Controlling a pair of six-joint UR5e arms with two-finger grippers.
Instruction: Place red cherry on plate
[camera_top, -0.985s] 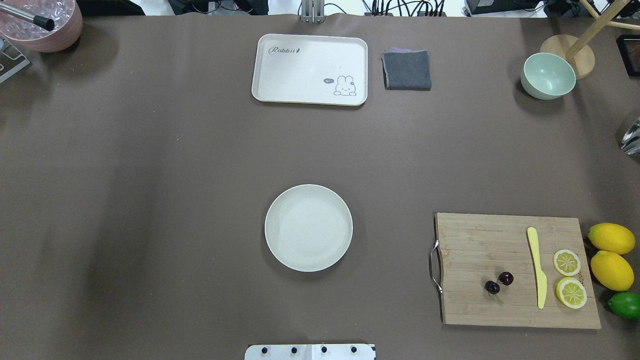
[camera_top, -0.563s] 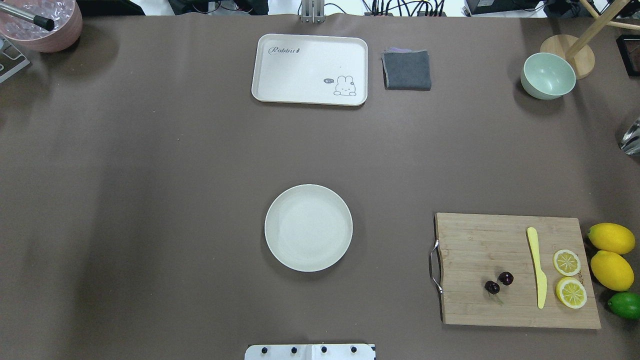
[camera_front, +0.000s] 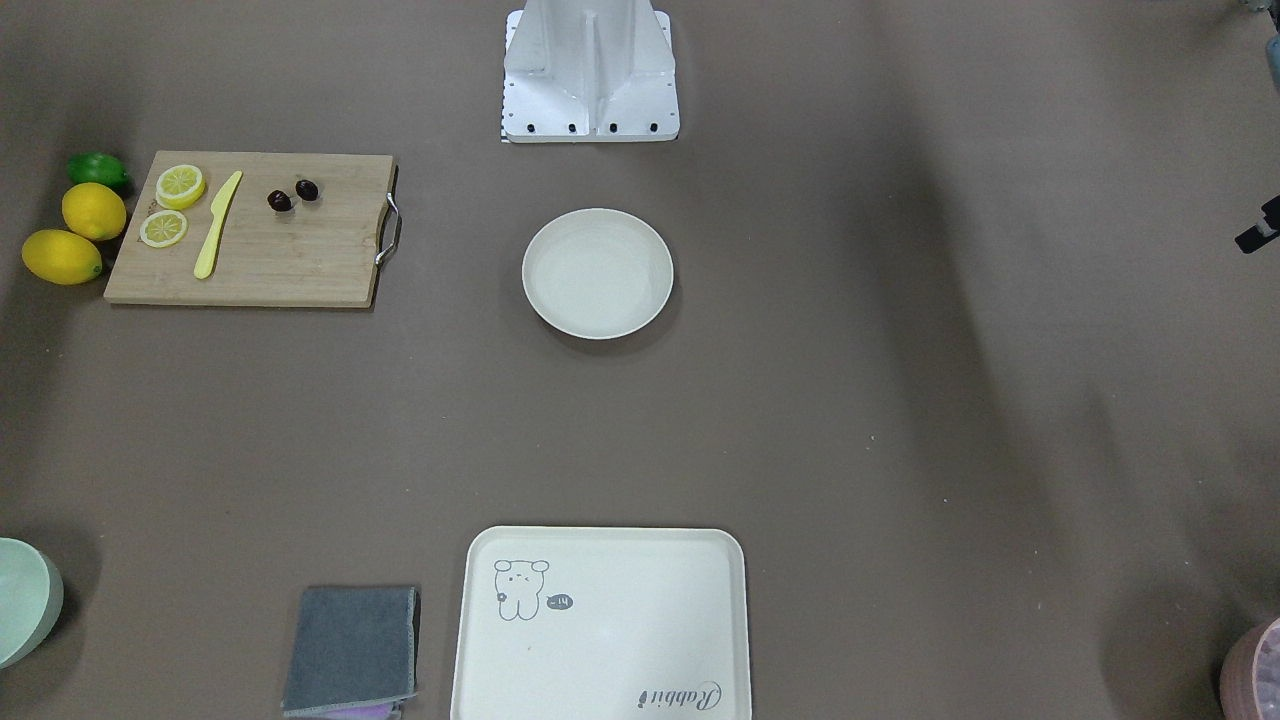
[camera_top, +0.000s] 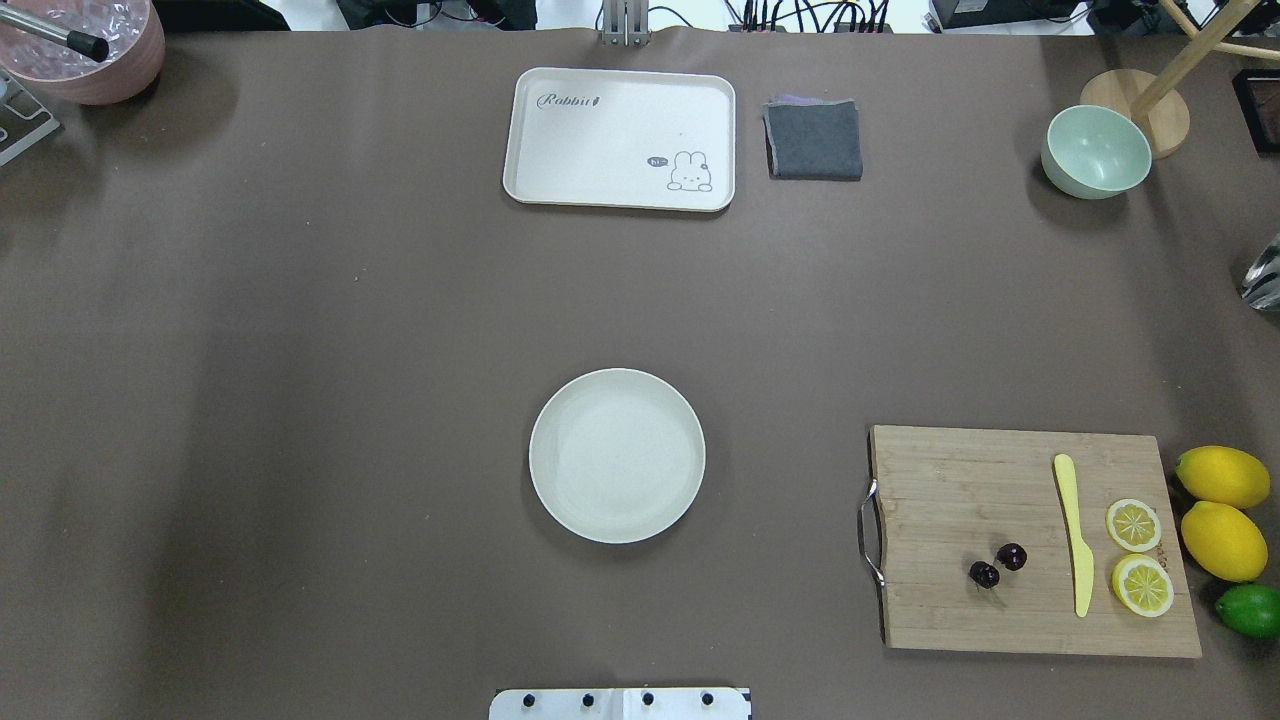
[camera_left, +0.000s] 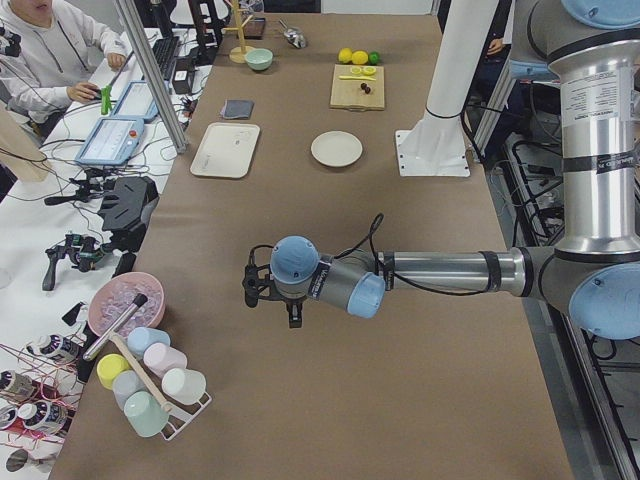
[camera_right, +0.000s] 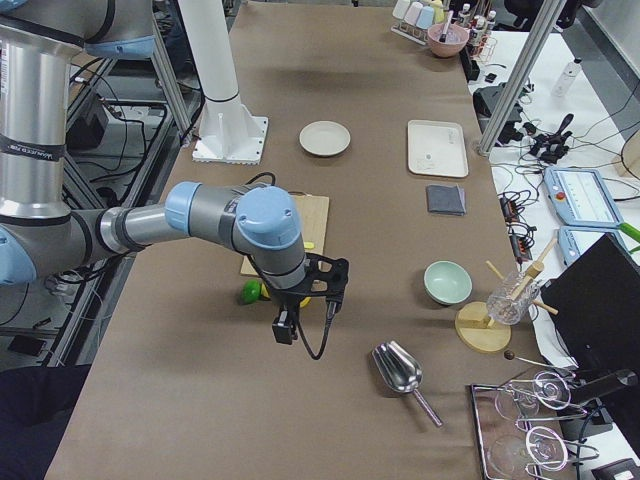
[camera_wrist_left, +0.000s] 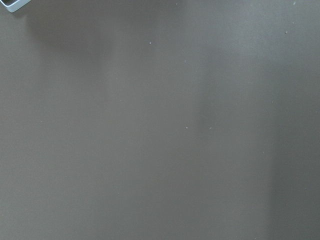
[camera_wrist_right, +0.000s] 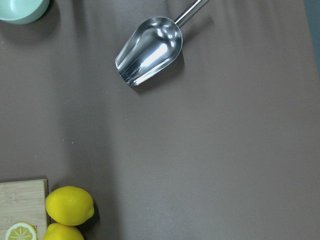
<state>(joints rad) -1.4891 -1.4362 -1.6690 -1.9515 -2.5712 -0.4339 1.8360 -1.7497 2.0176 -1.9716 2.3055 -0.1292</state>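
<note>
The red cherry (camera_top: 1011, 557), two tiny dark maroon fruits, lies on a wooden cutting board (camera_top: 960, 480) at the near right; it also shows in the front view (camera_front: 307, 190). The plate (camera_top: 617, 456) is round, cream-white and bare, in the table's near middle (camera_front: 598, 273). Only the side views show my grippers. The left gripper (camera_left: 258, 290) hovers over bare table far to the left of the plate. The right gripper (camera_right: 300, 310) hangs beyond the board's outer end, near the lemons. Both are open.
On the board lie a yellow knife (camera_top: 1075, 535) and two lemon slices (camera_top: 1134, 525); two lemons (camera_top: 1222, 477) and a lime (camera_top: 1250, 610) sit beside it. At the far side are a rabbit-print tray (camera_top: 620, 140), grey cloth (camera_top: 813, 140) and green bowl (camera_top: 1096, 150). A metal scoop (camera_wrist_right: 149, 50) lies far right.
</note>
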